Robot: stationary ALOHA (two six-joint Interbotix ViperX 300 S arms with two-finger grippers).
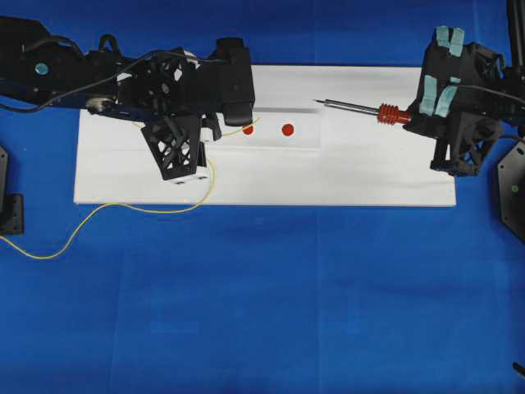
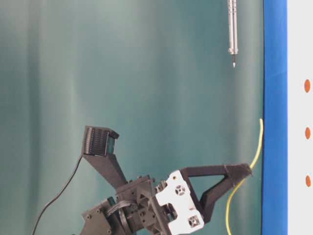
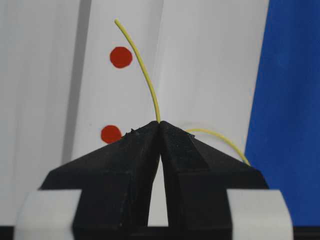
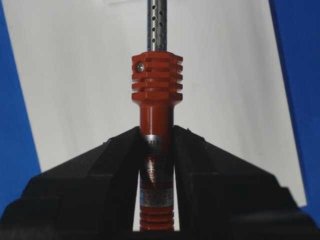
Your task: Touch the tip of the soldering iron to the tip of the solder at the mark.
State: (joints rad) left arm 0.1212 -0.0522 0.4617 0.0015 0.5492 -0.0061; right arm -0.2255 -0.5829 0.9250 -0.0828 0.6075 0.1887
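Left gripper pinches the solder, thin and floppy-looking, near its tip; right gripper clamps the iron, rigid, by its body.

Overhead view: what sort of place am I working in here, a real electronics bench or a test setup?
Most likely a staged lab test rig, not a working bench: a plain white board with red dot marks lies on a blue cloth, with a teal curtain backdrop. Only the soldering iron and solder are present.
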